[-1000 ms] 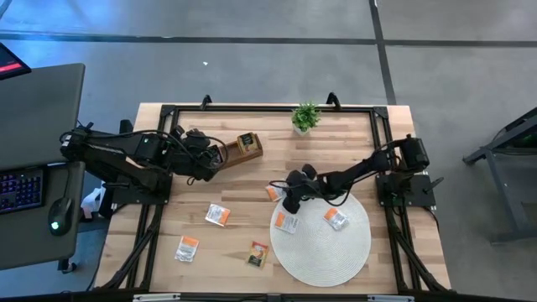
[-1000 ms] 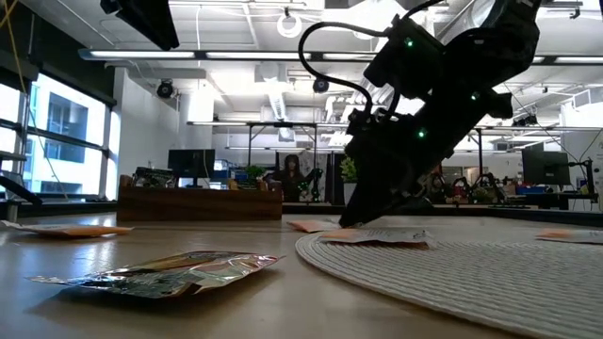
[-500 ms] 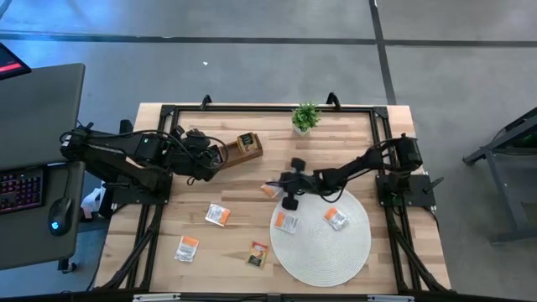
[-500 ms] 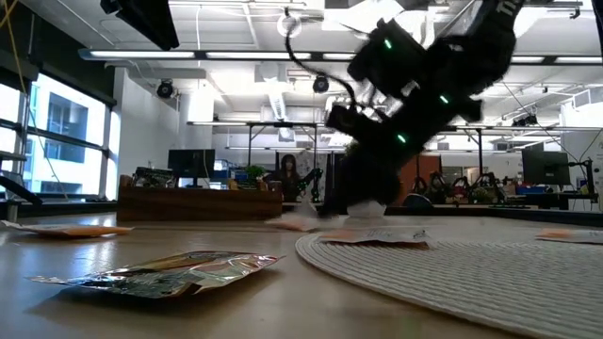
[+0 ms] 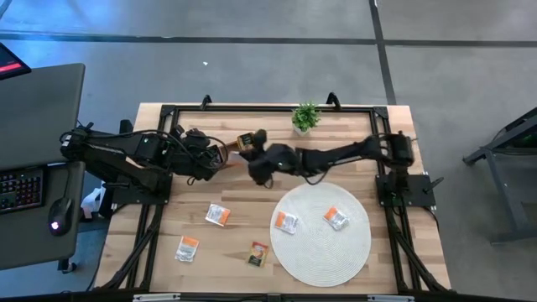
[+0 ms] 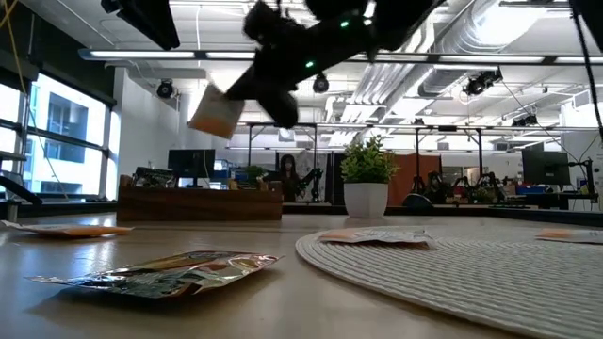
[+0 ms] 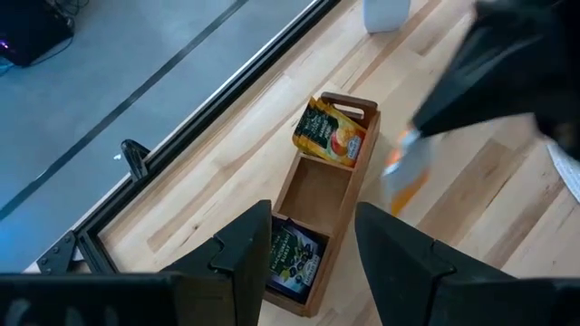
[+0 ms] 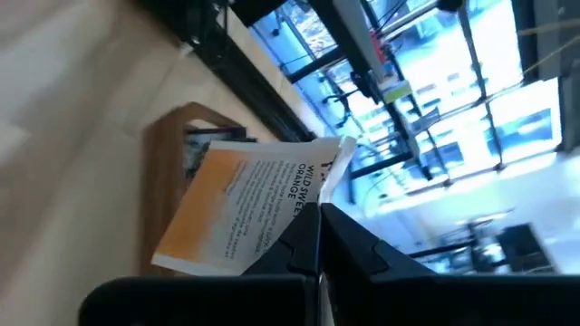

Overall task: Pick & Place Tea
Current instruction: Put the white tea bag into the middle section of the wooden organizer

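Observation:
My right gripper (image 5: pixel 258 162) reaches across to the wooden tray (image 5: pixel 243 148) and is shut on a white-and-orange tea sachet (image 8: pixel 240 215), which also shows high in the low view (image 6: pixel 215 114). My left gripper (image 7: pixel 313 263) is open and empty above the tray's left end. The tray holds a yellow-brown sachet (image 7: pixel 331 138) in its far compartment and a dark sachet (image 7: pixel 294 258) in its near one. Two sachets (image 5: pixel 288 221) (image 5: pixel 336 218) lie on the round mat (image 5: pixel 323 256). Three more (image 5: pixel 218 215) (image 5: pixel 187 248) (image 5: pixel 258 252) lie on the table. My right gripper pinches the white-and-orange sachet between its two fingers (image 8: pixel 355 251) at one edge, near a corner (image 8: pixel 306 206). The fingers come slanting down from the table's right. The sachet sticks out beyond the fingertips, tilted, and is lifted clear above the table near the tray.
A small potted plant (image 5: pixel 305 117) stands at the far edge, just right of the tray. A black frame (image 5: pixel 252 108) runs along the table's far edge. A desk with a keyboard and mouse (image 5: pixel 55 214) stands off the table's left side.
My right gripper has taken the white-and-orange sachet from the table beside the mat's far left edge, lifted it clear and swung up and toward the table's left, to the tray. The sachet now hangs tilted in the air.

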Tool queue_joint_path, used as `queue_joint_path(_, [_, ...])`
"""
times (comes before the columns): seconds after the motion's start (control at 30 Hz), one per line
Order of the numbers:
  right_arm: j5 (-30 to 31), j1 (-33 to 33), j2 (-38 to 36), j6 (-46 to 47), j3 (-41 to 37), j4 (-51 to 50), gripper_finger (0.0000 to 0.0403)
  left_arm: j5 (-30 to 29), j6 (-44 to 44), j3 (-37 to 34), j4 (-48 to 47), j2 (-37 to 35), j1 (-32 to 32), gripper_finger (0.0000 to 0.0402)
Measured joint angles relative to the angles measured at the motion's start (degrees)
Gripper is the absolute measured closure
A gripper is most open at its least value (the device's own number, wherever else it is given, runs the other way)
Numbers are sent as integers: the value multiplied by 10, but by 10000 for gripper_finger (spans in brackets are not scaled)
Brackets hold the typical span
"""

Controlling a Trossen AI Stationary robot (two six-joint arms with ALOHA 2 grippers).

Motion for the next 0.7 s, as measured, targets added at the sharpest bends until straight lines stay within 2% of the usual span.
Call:
queue_joint_path(0.23, [6,-31,110,-83,102,-2,402,-1,0,0,-3,0,0,243])
queue_joint_path(0.5, [50,-51,179,-181,148,-5,402,3,15,0,-3,0,0,243])
queue_joint_path(0.7, [-29,-66,180,-186,148,-29,400,4,15,0,-3,0,0,243])
